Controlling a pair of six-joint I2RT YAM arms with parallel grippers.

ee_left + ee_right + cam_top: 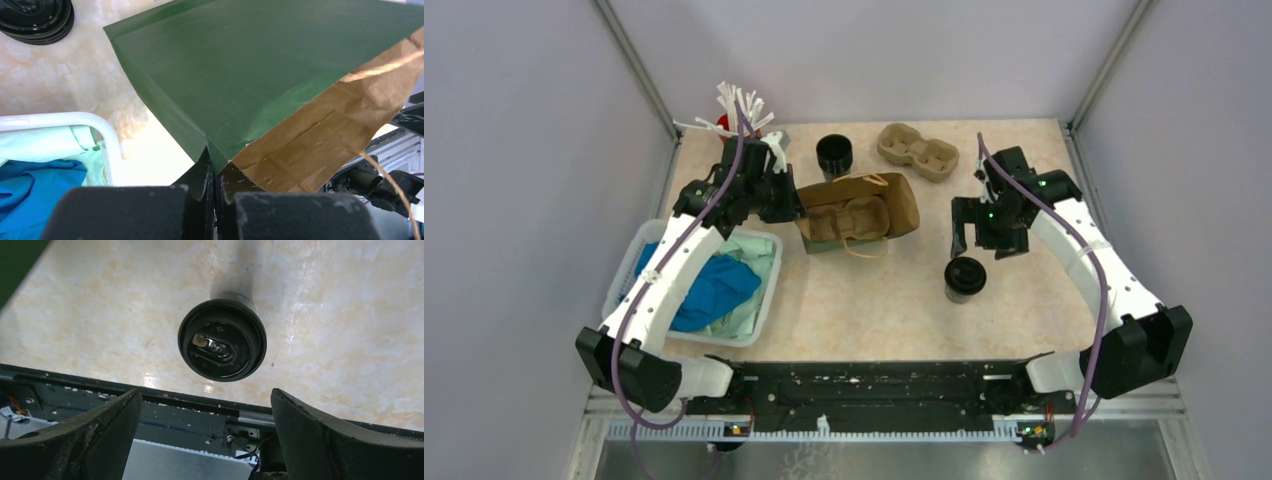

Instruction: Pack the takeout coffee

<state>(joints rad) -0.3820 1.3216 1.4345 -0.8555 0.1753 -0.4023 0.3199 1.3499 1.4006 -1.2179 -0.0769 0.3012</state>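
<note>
Takeout coffee (965, 278): stands upright on the table (894, 310) with its black lid on, front right, well apart from the paper bag (859, 213).
Right gripper (984, 238): just behind the coffee and higher up. Its fingers (90, 435) are spread wide and hold nothing, and in the wrist view the lid (222, 340) shows between them, untouched.
Left gripper (792, 205): fingers (202, 175) pinched together on the bag's left edge.
Paper bag: mouth open, with what looks like a pulp tray (852, 218) seated inside.
Back of table: a second pulp tray (917, 150), a black stack (834, 155) (cups or lids, hard to tell), and a red cup of white sticks (736, 108).
Left front: a white basket (629, 265) of blue and green cloths, partly under the left arm.
</note>
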